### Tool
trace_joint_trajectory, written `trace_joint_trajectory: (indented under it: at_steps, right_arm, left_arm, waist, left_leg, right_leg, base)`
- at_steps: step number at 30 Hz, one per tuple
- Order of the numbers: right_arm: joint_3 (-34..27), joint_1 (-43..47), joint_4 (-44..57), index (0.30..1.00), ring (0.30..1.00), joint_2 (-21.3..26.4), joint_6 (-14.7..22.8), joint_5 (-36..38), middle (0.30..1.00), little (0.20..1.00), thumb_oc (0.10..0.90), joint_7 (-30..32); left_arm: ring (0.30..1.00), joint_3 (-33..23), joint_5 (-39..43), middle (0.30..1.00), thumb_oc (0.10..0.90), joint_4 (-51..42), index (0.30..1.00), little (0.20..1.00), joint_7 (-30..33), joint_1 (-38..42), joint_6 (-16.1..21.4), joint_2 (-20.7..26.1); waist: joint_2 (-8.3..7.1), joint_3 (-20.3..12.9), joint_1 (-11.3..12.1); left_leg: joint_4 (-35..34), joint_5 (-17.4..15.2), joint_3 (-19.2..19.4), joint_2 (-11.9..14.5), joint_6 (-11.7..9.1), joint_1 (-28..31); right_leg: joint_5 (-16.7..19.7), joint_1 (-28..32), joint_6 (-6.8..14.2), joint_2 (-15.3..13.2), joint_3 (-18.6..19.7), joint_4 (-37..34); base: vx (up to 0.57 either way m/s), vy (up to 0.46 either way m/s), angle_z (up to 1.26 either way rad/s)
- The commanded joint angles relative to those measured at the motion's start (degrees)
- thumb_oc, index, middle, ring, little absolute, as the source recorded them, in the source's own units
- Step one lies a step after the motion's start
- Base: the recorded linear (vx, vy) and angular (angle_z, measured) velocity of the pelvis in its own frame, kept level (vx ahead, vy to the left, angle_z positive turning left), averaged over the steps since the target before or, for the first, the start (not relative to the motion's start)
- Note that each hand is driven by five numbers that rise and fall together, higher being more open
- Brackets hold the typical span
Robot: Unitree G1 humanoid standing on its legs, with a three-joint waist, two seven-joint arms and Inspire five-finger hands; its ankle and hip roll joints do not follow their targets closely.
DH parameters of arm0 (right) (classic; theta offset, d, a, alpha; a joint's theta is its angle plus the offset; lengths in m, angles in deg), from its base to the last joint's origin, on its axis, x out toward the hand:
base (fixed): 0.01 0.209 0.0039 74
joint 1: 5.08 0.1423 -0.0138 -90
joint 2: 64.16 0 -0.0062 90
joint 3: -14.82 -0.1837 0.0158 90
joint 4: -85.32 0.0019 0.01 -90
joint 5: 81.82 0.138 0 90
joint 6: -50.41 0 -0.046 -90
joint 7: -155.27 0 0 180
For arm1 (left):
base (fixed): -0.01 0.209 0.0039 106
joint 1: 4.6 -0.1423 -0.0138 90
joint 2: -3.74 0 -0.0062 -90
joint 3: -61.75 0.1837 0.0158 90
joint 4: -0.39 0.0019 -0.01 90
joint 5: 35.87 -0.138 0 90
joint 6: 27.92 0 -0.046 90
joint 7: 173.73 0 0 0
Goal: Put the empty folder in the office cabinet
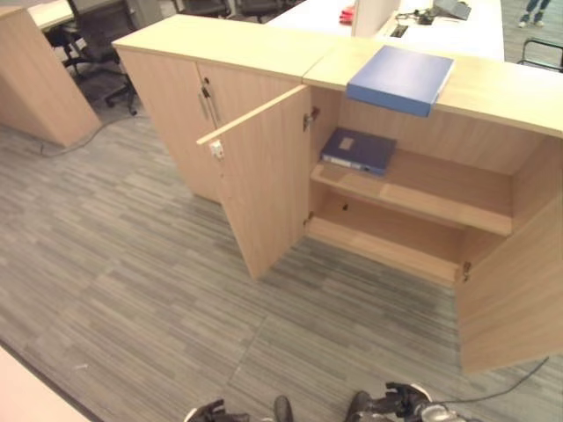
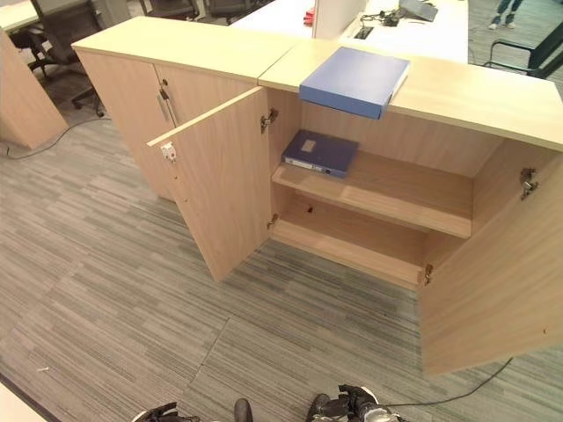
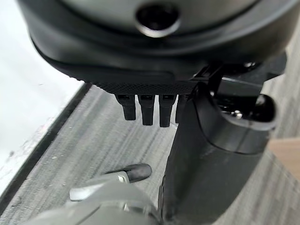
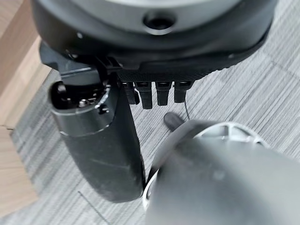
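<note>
Cabinet: a light wood office cabinet (image 2: 493, 97) stands on grey striped carpet (image 2: 106, 290); its right-hand section is open, both doors swung out toward the robot
Left door: the open left door (image 2: 220, 185) stands with its inner face in view beside the shelves, a small white latch near its upper outer corner
Right door: the open right door (image 2: 493, 281) hangs at the right side of the opening
Folder on top: a blue folder (image 2: 354, 79) lies flat on the cabinet top, above the open section, its near edge jutting a little past the front edge of the top
Folder inside: a darker blue folder (image 2: 320, 152) with a pale label lies flat on the upper shelf (image 2: 396, 198), at the shelf's left end just beside the hinge side of the left door
Lower shelf: the lower shelf (image 2: 352, 242) lies below it
Closed section: the left-hand section (image 2: 132, 97) has its doors closed, with slim metal handles at the middle
Left hand: the left hand (image 3: 154, 101) hangs over the carpet, well apart from the cabinet; its fingers (image 3: 147, 110) point straight down, relaxed, and it holds nothing
Right hand: the right hand (image 4: 154, 86) also hangs over the carpet, with a wooden panel edge at the side of its view; its fingers (image 4: 162, 96) are straight and empty
Background: white desks (image 1: 475, 35) and black office chairs (image 1: 97, 35) stand beyond the cabinet
</note>
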Motion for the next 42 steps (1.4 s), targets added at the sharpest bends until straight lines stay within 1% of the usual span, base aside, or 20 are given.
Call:
trace_joint_trajectory:
  at_steps: [1,2,6,9,11,12,13,15,17,19,21,23,25,27,31,33,34,37,41,42]
  right_arm:
    - [0.33,-1.95,-4.24,0.9,0.9,2.67,-0.65,0.43,0.9,0.9,0.8,1.98]
    - [0.31,-1.95,-4.24,0.9,0.9,2.68,-0.65,0.43,0.9,0.9,0.8,1.98]
    - [0.93,-1.75,-3.99,0.9,0.9,3.37,-0.26,1.07,0.9,0.9,0.8,2.58]
    - [2.76,-1.55,-3.97,0.9,0.9,2.75,-0.07,0.42,0.9,0.9,0.8,2.55]
    - [3.57,-1.64,-3.79,0.9,0.9,2.75,-0.23,-0.12,0.9,0.9,0.8,2.51]
    - [3.97,-1.57,-3.58,0.9,0.9,2.92,-0.31,-0.53,0.9,0.9,0.8,2.6]
    - [4.26,-1.48,-3.22,0.9,0.9,3.6,-0.5,-0.83,0.9,0.9,0.8,2.57]
    - [4.12,-1.37,-3.13,0.9,0.9,3.83,-0.59,-0.89,0.9,0.9,0.8,2.54]
    - [3.84,-1.29,-3.12,0.9,0.9,4.25,-0.71,-1.07,0.9,0.9,0.8,2.5]
    - [3.79,-1.43,-2.81,0.9,0.9,4.68,-0.51,-1.05,0.9,0.9,0.8,2.52]
    - [3.61,-1.37,-2.67,0.9,0.9,4.98,-0.13,-0.83,0.9,0.9,0.8,2.74]
    - [3.28,-1.47,-2.74,0.9,0.9,5.16,0.11,-0.96,0.9,0.9,0.8,2.9]
    - [3.18,-1.65,-2.98,0.9,0.9,5.22,-0.03,-1.92,0.9,0.9,0.8,2.67]
    - [2.81,-2.35,-3.42,0.9,0.9,4.64,-0.15,-2.51,0.9,0.9,0.8,2.49]
    - [2.34,-3.25,-4.02,0.9,0.9,3.59,-0.26,-2.6,0.9,0.9,0.8,2.1]
    - [2.87,-3.84,-4.94,0.9,0.9,2.37,-0.51,-3.75,0.9,0.9,0.8,1.44]
    - [2.87,-3.84,-4.94,0.9,0.9,2.37,-0.51,-3.75,0.9,0.9,0.8,1.44]
    - [3.44,-3.73,-4.39,0.9,0.9,1.46,-0.64,-4.12,0.9,0.9,0.8,0.91]
    - [4.04,-3.66,-3.21,0.9,0.9,1.3,-0.54,-5.23,0.9,0.9,0.8,0.77]
    - [4.04,-3.65,-3.21,0.9,0.9,1.31,-0.54,-5.23,0.9,0.9,0.8,0.76]
  left_arm:
    - [0.9,2.14,0.23,0.9,0.8,0.39,0.9,0.9,0.67,1.16,0.22,0.24]
    - [0.9,2.17,0.24,0.9,0.8,0.38,0.9,0.9,0.68,1.17,0.21,0.22]
    - [0.9,6.11,-0.93,0.9,0.8,-4.34,0.9,0.9,1.0,2.82,1.16,-0.01]
    - [0.9,6.13,-1.42,0.9,0.8,-6.32,0.9,0.9,1.16,2.17,1.33,0.73]
    - [0.9,5.9,-1.09,0.9,0.8,-9.06,0.9,0.9,1.03,1.26,1.12,1.22]
    - [0.9,5.86,-1.1,0.9,0.8,-10.15,0.9,0.9,1.07,0.8,1.06,1.43]
    - [0.9,5.86,-1.04,0.9,0.8,-11.38,0.9,0.9,1.3,-0.15,1.09,1.49]
    - [0.9,5.76,-0.85,0.9,0.8,-11.99,0.9,0.9,1.38,-0.44,1.15,1.45]
    - [0.9,5.74,-0.58,0.9,0.8,-14.19,0.9,0.9,1.13,-1.41,1.21,1.87]
    - [0.9,5.59,-0.57,0.9,0.8,-15.85,0.9,0.9,0.85,-2.53,1.28,2.52]
    - [0.9,5.45,-0.25,0.9,0.8,-17.59,0.9,0.9,0.78,-3.26,1.44,2.96]
    - [0.9,5.43,0.01,0.9,0.8,-18.96,0.9,0.9,0.86,-3.39,1.8,2.9]
    - [0.9,5.3,0.03,0.9,0.8,-18.67,0.9,0.9,0.27,-4.11,1.79,2.34]
    - [0.9,5.25,-0.09,0.9,0.8,-17.44,0.9,0.9,0.35,-4.24,1.9,1.78]
    - [0.9,5.54,-1.12,0.9,0.8,-15.02,0.9,0.9,0.19,-3.97,2.01,1.36]
    - [0.9,5.25,-2.17,0.9,0.8,-9.97,0.9,0.9,0.33,-3.39,2.08,0.45]
    - [0.9,5.25,-2.17,0.9,0.8,-9.97,0.9,0.9,0.33,-3.39,2.08,0.45]
    - [0.9,5.93,-5.0,0.9,0.8,-4.32,0.9,0.9,0.6,-2.51,1.88,0.04]
    - [0.9,6.32,-6.13,0.9,0.8,-3.73,0.9,0.9,0.43,-2.72,1.79,-0.02]
    - [0.9,6.32,-6.13,0.9,0.8,-3.73,0.9,0.9,0.44,-2.71,1.79,-0.04]
  waist:
    - [-0.83,1.37,-1.4]
    - [-0.81,1.34,-1.43]
    - [0.69,0.72,-2.21]
    - [-0.53,1.17,-0.89]
    - [-2.0,2.63,0.78]
    - [-2.46,3.24,1.61]
    - [-3.24,4.2,2.99]
    - [-3.27,4.36,3.37]
    - [-3.46,4.15,4.29]
    - [-3.27,3.73,5.15]
    - [-2.14,3.63,6.53]
    - [-0.61,3.69,7.17]
    - [0.22,2.9,7.38]
    - [0.37,1.55,6.95]
    - [-0.35,-0.32,6.8]
    - [-1.05,-2.4,6.76]
    - [-1.04,-2.41,6.77]
    - [-1.58,-4.1,5.9]
    - [-1.45,-4.39,5.23]
    - [-1.38,-4.52,5.26]
  left_leg:
    - [-2.89,-2.7,-0.59,5.11,-4.74,11.86]
    - [-2.89,-2.68,-0.65,5.12,-4.77,11.82]
    - [-2.89,4.98,-0.46,9.13,-7.5,12.5]
    - [9.0,11.08,-0.55,12.3,-7.75,9.6]
    - [19.25,13.35,-2.19,13.37,-5.56,5.85]
    - [23.59,12.85,-3.22,13.01,-4.4,3.72]
    - [30.05,8.04,-5.9,9.53,-2.38,-2.36]
    - [30.85,6.2,-6.27,8.53,-2.23,-4.85]
    - [24.48,3.7,-6.19,6.46,-2.65,-6.79]
    - [16.78,4.19,-7.18,3.71,-3.07,-8.65]
    - [4.2,10.43,-10.56,0.92,-4.41,-9.52]
    - [-2.39,13.97,-12.59,-0.79,-5.18,-11.82]
    - [-2.89,13.07,-14.07,-1.15,-5.07,-11.94]
    - [-2.89,14.4,-14.38,-0.94,-4.89,-10.44]
    - [-2.89,13.68,-12.81,-1.44,-3.77,-8.21]
    - [-2.89,11.2,-10.38,-2.77,-1.89,-5.59]
    - [-2.89,11.2,-10.38,-2.76,-1.89,-5.61]
    - [-2.89,7.78,-7.94,-5.6,0.76,-2.23]
    - [-2.89,4.68,-7.55,-8.73,3.53,1.11]
    - [-2.89,4.72,-7.54,-8.65,3.52,0.95]
  right_leg:
    - [5.78,-2.2,1.13,-1.21,0.57,-1.56]
    - [5.7,-2.25,1.11,-1.24,0.52,-1.47]
    - [1.24,-2.56,-1.45,1.99,0.56,0.81]
    - [-1.55,2.12,-4.59,6.09,2.2,-2.52]
    - [-2.44,5.6,-6.74,8.07,3.53,-4.85]
    - [-3.17,7.03,-7.55,8.61,4.09,-5.58]
    - [-3.7,8.94,-8.03,8.42,6.0,-6.5]
    - [-4.02,9.59,-7.82,8.34,6.74,-6.51]
    - [-4.01,11.25,-6.77,7.8,8.22,-7.58]
    - [-4.28,12.57,-6.25,7.84,9.24,-8.36]
    - [-5.22,14.47,-6.18,8.87,10.67,-7.93]
    - [-5.79,16.03,-6.41,9.98,11.7,-7.39]
    - [-6.36,16.62,-5.73,10.59,13.75,-6.64]
    - [-6.7,18.56,-5.06,10.6,15.03,-7.63]
    - [-6.41,20.25,-3.42,8.52,16.14,-8.92]
    - [-4.67,20.69,-1.13,5.1,16.63,-8.54]
    - [-4.67,20.68,-1.13,5.11,16.63,-8.54]
    - [0.76,19.74,1.3,0.64,17.35,-5.37]
    - [8.0,16.79,2.51,-3.84,17.47,3.55]
    - [8.12,16.65,2.49,-3.75,17.49,3.46]
  base:
    - [0.2,-0.195,0.47]
    - [0.32,-0.3,0.56]
    - [0.23,-0.224,0.2]
    - [0.16,-0.283,-0.21]
    - [0.14,-0.303,-0.49]
    - [0.13,-0.242,-0.76]
    - [0.09,-0.135,-0.72]
    - [0.08,-0.018,-0.76]
    - [0.16,0.084,-0.39]
    - [0.19,0.135,-0.36]
    - [0.25,0.141,-0.21]
    - [0.21,0.167,-0.36]
    - [0.24,0.17,-0.66]
    - [0.32,0.191,-0.8]
    - [0.29,0.201,-0.55]
    - [0.31,0.263,-0.18]
    - [0.31,0.283,-0.17]
    - [0.31,0.336,-0.34]
    - [0.17,0.226,-0.21]
    - [0.14,0.261,0.08]
